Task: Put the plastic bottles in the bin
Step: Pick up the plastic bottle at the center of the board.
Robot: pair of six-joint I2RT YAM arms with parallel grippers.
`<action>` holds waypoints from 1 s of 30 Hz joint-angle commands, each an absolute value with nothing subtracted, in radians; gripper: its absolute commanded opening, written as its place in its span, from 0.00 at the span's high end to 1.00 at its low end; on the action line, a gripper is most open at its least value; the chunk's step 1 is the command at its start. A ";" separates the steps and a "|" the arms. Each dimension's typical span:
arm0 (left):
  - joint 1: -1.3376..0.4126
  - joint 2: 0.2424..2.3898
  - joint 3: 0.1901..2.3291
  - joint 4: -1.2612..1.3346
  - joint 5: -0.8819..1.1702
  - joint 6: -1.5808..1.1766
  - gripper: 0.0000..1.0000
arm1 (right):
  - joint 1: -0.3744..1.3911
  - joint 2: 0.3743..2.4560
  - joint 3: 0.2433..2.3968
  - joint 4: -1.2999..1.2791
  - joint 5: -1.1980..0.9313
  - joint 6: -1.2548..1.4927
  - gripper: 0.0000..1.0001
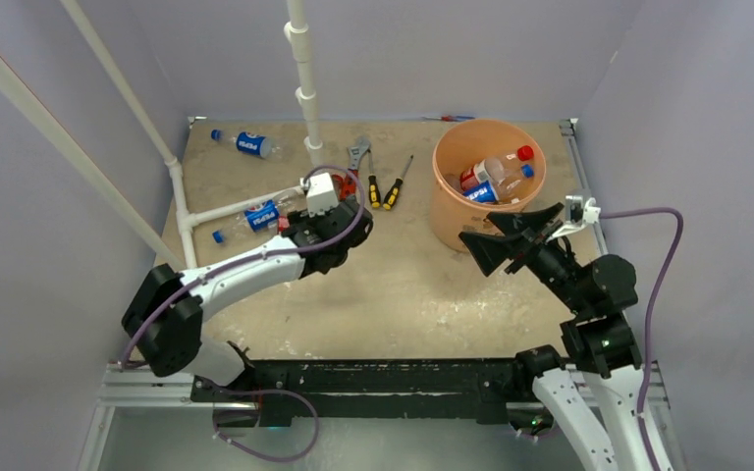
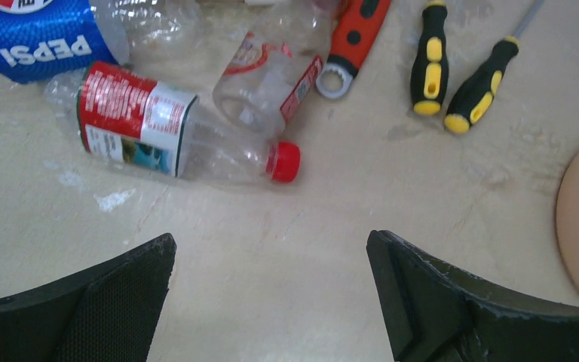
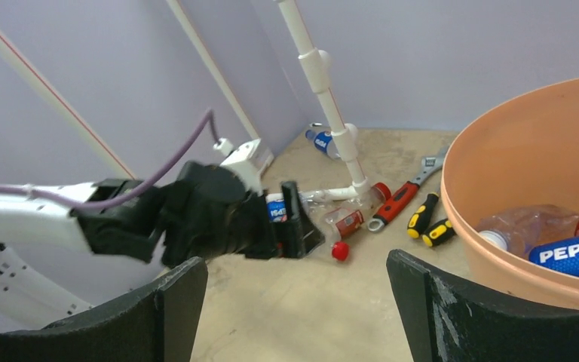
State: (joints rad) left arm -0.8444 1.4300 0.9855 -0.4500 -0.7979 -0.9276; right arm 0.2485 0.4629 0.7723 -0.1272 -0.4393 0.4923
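A red-labelled clear bottle (image 2: 158, 124) with a red cap lies on its side just ahead of my left gripper (image 2: 270, 240), which is open with nothing between its fingers. Behind that bottle lie a crumpled clear bottle (image 2: 268, 79) and a Pepsi bottle (image 2: 38, 41). Another Pepsi bottle (image 1: 245, 144) lies at the far left. The orange bin (image 1: 452, 211) stands at the far right and holds several bottles (image 1: 496, 177). Just in front of the bin my right gripper (image 1: 511, 235) hangs open and holds nothing; its wrist view shows the bin wall (image 3: 490, 181) to its right.
A red-handled wrench (image 2: 354, 38) and two yellow-black screwdrivers (image 2: 430, 60) lie between the bottle cluster and the bin. A white pipe frame (image 1: 304, 88) rises at the back left. Purple walls close in three sides.
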 commanded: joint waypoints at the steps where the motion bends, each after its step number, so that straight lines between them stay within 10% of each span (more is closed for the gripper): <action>1: -0.764 1.556 1.171 -0.439 -0.760 -0.915 0.01 | 0.261 0.401 0.731 -0.079 -0.484 0.530 0.08; 30: -0.515 1.963 1.313 -0.194 -0.512 -0.555 0.07 | 0.301 0.345 0.738 -0.155 -0.408 0.483 0.08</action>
